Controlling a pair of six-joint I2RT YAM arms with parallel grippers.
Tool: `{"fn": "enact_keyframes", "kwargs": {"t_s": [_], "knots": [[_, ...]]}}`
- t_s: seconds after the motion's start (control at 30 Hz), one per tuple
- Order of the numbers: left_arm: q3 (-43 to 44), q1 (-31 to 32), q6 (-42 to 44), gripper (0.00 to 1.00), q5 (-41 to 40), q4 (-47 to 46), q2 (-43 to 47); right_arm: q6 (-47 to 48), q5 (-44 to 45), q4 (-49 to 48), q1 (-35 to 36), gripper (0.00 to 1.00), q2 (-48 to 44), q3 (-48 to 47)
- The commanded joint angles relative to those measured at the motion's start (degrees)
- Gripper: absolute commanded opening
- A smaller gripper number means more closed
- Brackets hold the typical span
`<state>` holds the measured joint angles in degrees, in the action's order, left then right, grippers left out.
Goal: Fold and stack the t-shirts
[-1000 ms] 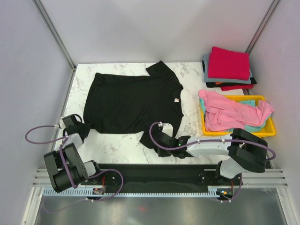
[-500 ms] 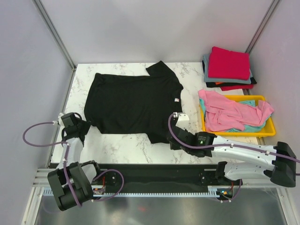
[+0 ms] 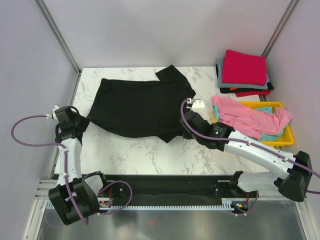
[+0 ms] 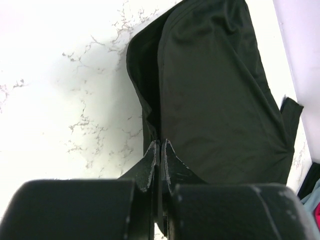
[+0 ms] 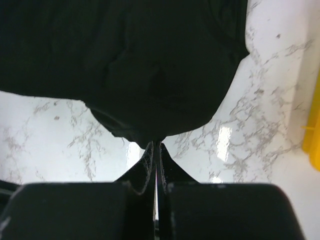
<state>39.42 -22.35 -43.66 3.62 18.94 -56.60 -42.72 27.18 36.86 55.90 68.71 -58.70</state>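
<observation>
We look down on a white marble table (image 3: 130, 150) with two robot arms reaching in from its near edge. A black tee (image 3: 140, 105) lies spread across the middle of the table, one sleeve pointing toward the far side.

The left gripper (image 3: 84, 121) sits at the tee's near left corner. In its wrist view, the left gripper (image 4: 161, 146) is pressed tight together with a thin edge of the black tee (image 4: 215, 90) pinched between the fingers. There the cloth shows a doubled layer along its left side.

The right gripper (image 3: 184, 133) is at the tee's near right corner. In its wrist view, the right gripper (image 5: 156, 146) is likewise clamped on the rim of the black tee (image 5: 125, 60), which hangs in a rounded fold just above the fingertips.

To the right, a yellow tray (image 3: 287, 140) holds a crumpled pink tee (image 3: 240, 120) lying over a teal tee (image 3: 272, 136). Beyond the tray, at the far right corner, a folded red tee (image 3: 244, 67) tops a stack, with a grey tee (image 3: 220, 70) under it.
</observation>
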Motion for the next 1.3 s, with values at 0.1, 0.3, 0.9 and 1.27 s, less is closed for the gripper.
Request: {"fn": "enact_keyframes", "kwargs": {"t_s": [0.1, 0.3, 0.9, 1.27], "knots": [[6.45, 0.03, 4.98, 0.02, 2.18, 3.38, -5.52, 10.01, -2.39, -3.2, -8.25, 0.0, 4.24, -7.3], [13.83, 0.11, 6.74, 0.02, 4.9, 3.3, -16.23, 15.64, -7.31, -6.18, -16.25, 0.0, 11.09, -13.62], [33.17, 1.78, 8.15, 0.02, 4.39, 6.72, -42.36, 22.77, -17.33, -9.61, -28.3, 0.0, 34.46, -31.83], [39.94, 2.66, 9.73, 0.02, 1.92, 9.36, -49.92, 24.17, -22.78, -11.81, -30.76, 0.0, 44.31, -37.28]]}}
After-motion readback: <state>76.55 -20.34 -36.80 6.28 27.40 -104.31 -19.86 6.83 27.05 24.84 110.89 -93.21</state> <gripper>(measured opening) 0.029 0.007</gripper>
